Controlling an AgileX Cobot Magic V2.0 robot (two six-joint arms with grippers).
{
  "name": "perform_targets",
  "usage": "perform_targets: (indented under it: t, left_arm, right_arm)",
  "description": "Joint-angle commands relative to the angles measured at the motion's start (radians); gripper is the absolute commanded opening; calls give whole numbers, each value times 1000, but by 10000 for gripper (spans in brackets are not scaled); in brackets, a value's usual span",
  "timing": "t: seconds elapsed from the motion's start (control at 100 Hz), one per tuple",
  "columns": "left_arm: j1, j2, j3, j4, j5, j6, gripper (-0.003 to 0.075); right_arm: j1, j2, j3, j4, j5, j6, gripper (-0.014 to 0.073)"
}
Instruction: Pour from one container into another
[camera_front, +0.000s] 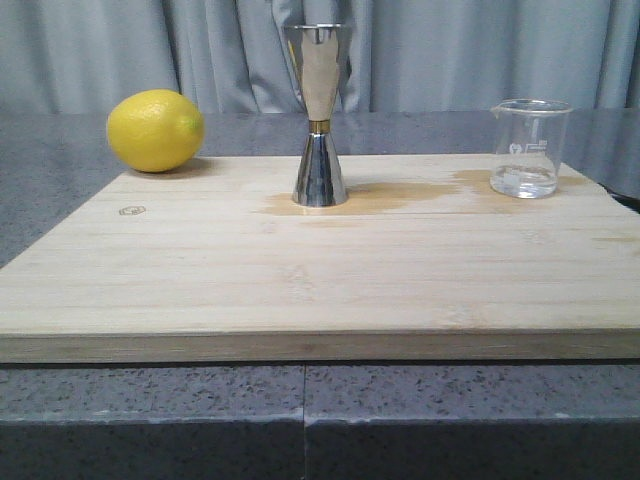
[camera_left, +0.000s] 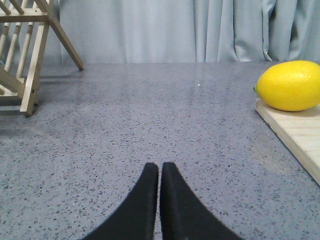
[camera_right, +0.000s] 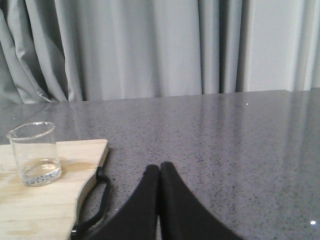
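Note:
A small clear glass beaker (camera_front: 529, 148) with a little clear liquid stands upright at the far right of the wooden board (camera_front: 320, 280); the right wrist view shows the beaker (camera_right: 35, 153) too. The tall steel jigger (camera_front: 319, 115) with a gold band stands upright at the board's back middle. Neither gripper appears in the front view. My left gripper (camera_left: 159, 168) is shut and empty over the grey counter, left of the board. My right gripper (camera_right: 159, 168) is shut and empty over the counter, right of the board and apart from the beaker.
A yellow lemon (camera_front: 155, 130) rests at the board's back left corner, also seen as the lemon (camera_left: 290, 85). A wet stain (camera_front: 390, 197) spreads between jigger and beaker. A wooden rack (camera_left: 27, 50) stands far left. A black loop handle (camera_right: 95, 205) hangs off the board's right end. Grey curtains behind.

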Motion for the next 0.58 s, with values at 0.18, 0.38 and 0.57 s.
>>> perform_targets:
  t: [0.18,0.38,0.57]
  left_arm:
    - [2,-23,28,-9,-81,-8,-19]
    - [2,-23,28,-9,-81,-8,-19]
    - [2,-23,28,-9,-81,-8,-19]
  right_arm:
    - [0,-20,9,8,-79,-50,-45]
    - [0,-20,9,8,-79,-50,-45]
    - [0,-20,9,8,-79,-50,-45]
